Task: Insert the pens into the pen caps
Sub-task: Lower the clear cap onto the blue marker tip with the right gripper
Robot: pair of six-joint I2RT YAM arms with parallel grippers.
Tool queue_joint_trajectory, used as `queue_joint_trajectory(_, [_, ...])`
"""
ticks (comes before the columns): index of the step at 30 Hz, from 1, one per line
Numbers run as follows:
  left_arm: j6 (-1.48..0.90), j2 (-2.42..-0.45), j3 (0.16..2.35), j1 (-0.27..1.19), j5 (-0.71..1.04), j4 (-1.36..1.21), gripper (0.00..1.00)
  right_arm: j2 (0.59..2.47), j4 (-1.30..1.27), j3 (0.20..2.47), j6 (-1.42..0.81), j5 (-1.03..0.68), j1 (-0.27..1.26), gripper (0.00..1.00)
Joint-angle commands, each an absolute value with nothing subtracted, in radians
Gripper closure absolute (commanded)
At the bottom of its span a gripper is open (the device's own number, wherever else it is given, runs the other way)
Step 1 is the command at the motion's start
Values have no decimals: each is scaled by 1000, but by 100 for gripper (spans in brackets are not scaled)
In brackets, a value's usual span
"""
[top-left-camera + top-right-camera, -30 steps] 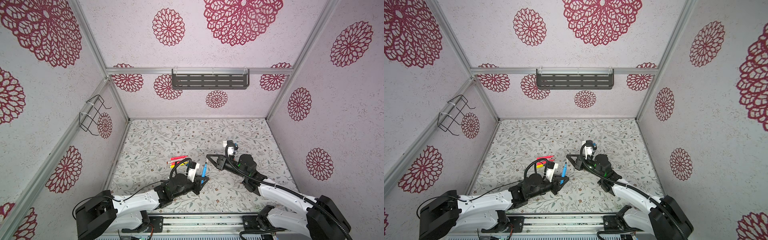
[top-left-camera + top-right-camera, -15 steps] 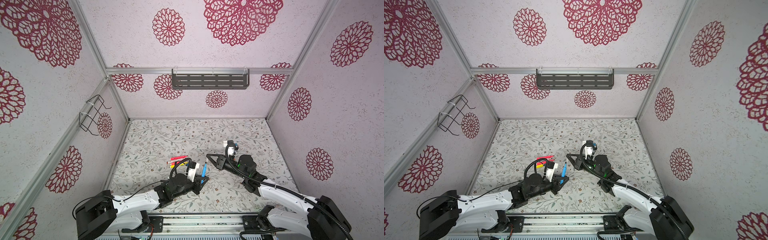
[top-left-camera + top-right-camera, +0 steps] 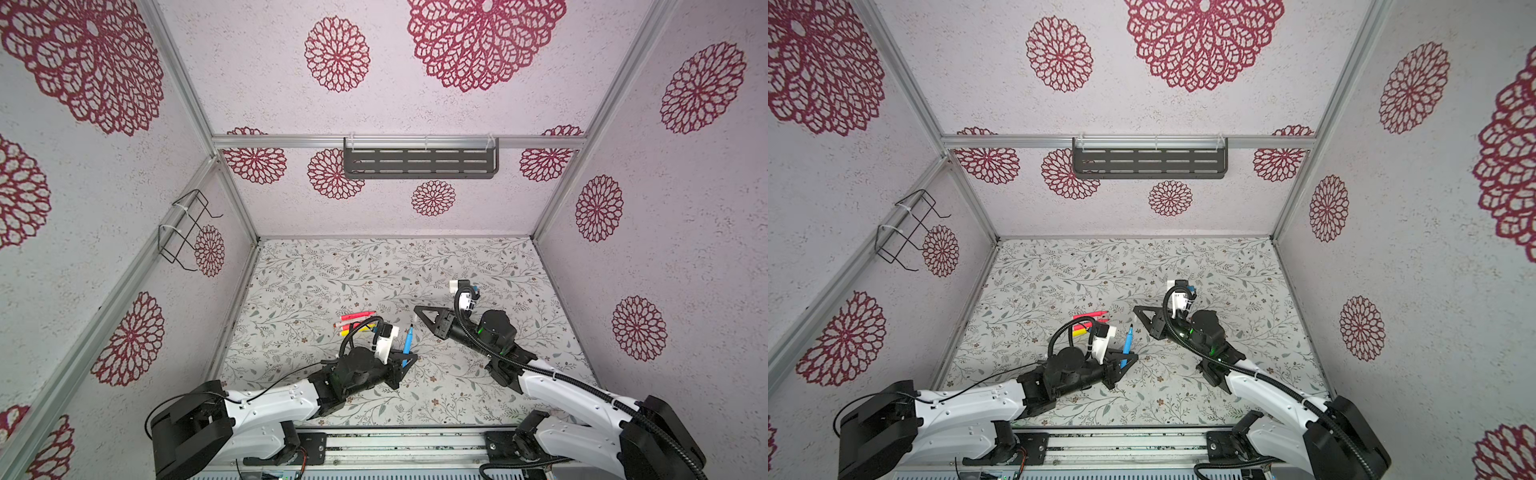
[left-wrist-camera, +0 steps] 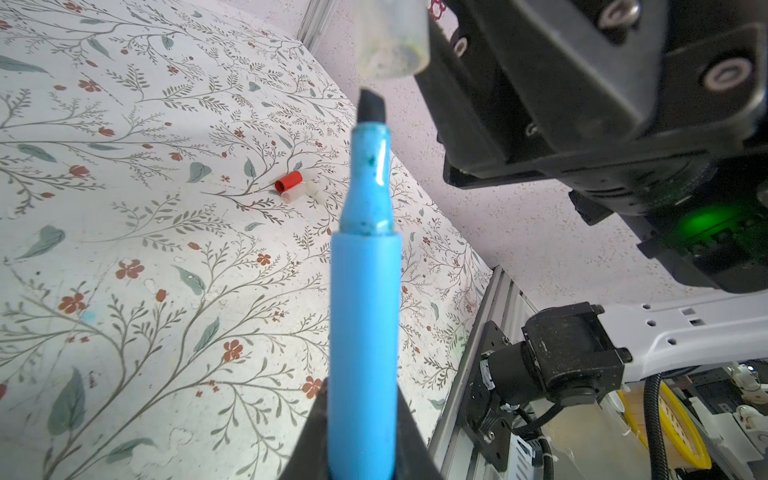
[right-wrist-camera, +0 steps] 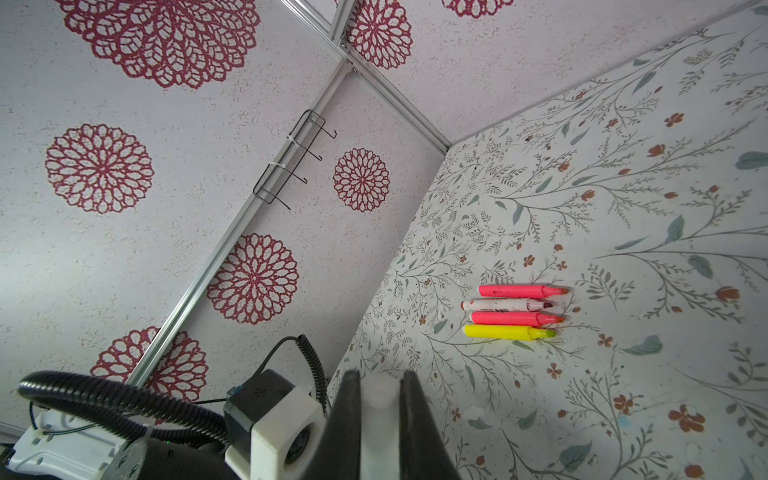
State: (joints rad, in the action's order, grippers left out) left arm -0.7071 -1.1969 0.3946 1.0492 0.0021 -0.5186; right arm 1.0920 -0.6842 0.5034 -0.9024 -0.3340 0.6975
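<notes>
left claw [image 4: 362, 440] is shut tight on the blue pen [image 4: 363, 316], gripping its back end w/ the dark chisel tip pointing away from the claw. in a top view the pen stands tilted up out of that claw [image 3: 405, 359]. right claw [image 5: 380, 388] is clamped on a clear cap [image 5: 379, 401], pinched btw both fingers. in the left wrist view the cap's open mouth faces the pen tip; the tip is just short of it, small gap, not in. in both top views the two claws meet near mid table [image 3: 457, 266]. further out, four more pens [image 5: 513, 309] lie side by side on the flowered top: pink, white, pink, yellow, all uncapped, partly hidden behind the left arm's wrist in both top views. spare caps lie well apart from those: a red cap [image 4: 289, 182] w/ a few pale caps [image 4: 294, 196] just beside it.
</notes>
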Motion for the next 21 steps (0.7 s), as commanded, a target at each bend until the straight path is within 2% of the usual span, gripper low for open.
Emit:
queue_joint_trajectory(1, [-704,-1188,426,1059,-4,-540,100,1094,-758,514,-911,-362,707,100])
queue_joint_trajectory(21, [-704,-1138,425,1053,-16,-557,100,1113,-792,475,-873,-383,778,100])
